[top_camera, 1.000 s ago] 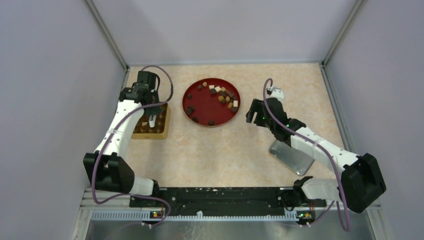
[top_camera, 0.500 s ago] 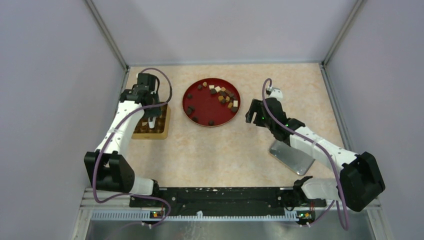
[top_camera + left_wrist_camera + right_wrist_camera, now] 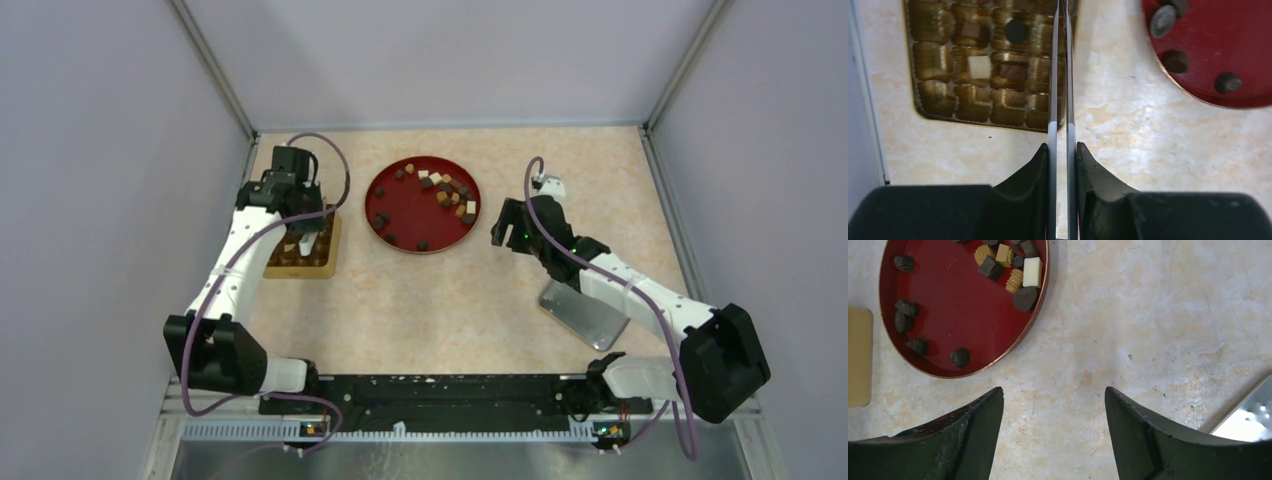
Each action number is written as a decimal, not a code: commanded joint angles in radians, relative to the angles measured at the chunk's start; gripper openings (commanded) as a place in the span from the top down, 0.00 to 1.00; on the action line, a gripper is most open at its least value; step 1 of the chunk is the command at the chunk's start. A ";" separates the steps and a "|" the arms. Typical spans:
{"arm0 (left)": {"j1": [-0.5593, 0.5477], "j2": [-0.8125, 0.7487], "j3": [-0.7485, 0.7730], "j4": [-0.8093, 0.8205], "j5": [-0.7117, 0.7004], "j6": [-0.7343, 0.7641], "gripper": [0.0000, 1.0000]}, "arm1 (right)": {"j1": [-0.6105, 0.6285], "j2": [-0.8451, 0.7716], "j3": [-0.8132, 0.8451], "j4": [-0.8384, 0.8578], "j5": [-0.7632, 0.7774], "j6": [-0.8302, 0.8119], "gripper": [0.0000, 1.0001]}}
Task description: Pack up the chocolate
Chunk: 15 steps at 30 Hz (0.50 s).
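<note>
Left gripper (image 3: 303,240), closed, holding tongs, over tray (image 3: 930,92); right gripper (image 3: 1053,392), agape beside plate (image 3: 968,305); step: between picks; next: seize chocolate (image 3: 1032,271) from plate.

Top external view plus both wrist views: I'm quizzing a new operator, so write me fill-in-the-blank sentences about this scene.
1. The small loose chocolates lie on the round ___ plate.
2. The right gripper hovers with jaws ___.
3. The left gripper hangs over the gold compartment tray with jaws ___.
Missing words: red; open; shut.
</note>
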 commanded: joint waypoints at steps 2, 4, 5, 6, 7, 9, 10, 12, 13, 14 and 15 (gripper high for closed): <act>-0.123 -0.055 0.037 0.070 0.154 0.005 0.94 | -0.009 -0.014 0.022 0.036 0.002 -0.001 0.28; -0.209 -0.034 0.032 0.099 0.166 -0.005 0.93 | -0.010 -0.016 0.023 0.036 0.001 0.001 0.28; -0.248 -0.018 0.032 0.113 0.162 -0.012 0.91 | -0.010 -0.018 0.023 0.033 0.001 0.001 0.28; -0.279 0.000 0.034 0.126 0.165 -0.018 0.90 | -0.010 -0.021 0.022 0.029 0.002 0.002 0.28; -0.305 0.020 0.036 0.138 0.171 -0.028 0.89 | -0.010 -0.026 0.022 0.025 0.002 0.003 0.28; -0.341 0.055 0.036 0.172 0.199 -0.044 0.87 | -0.010 -0.036 0.018 0.014 0.006 0.003 0.28; -0.358 0.071 0.036 0.189 0.210 -0.049 0.86 | -0.010 -0.044 0.016 0.007 0.011 0.004 0.28; -0.383 0.100 0.043 0.218 0.218 -0.054 0.84 | -0.010 -0.059 0.009 -0.005 0.022 0.005 0.28; -0.390 0.113 0.044 0.233 0.220 -0.049 0.83 | -0.010 -0.068 0.004 -0.009 0.029 0.006 0.28; -0.397 0.126 0.045 0.248 0.219 -0.043 0.81 | -0.009 -0.074 -0.002 -0.008 0.031 0.007 0.28; -0.401 0.136 0.047 0.258 0.219 -0.037 0.79 | -0.010 -0.078 -0.005 -0.006 0.030 0.007 0.28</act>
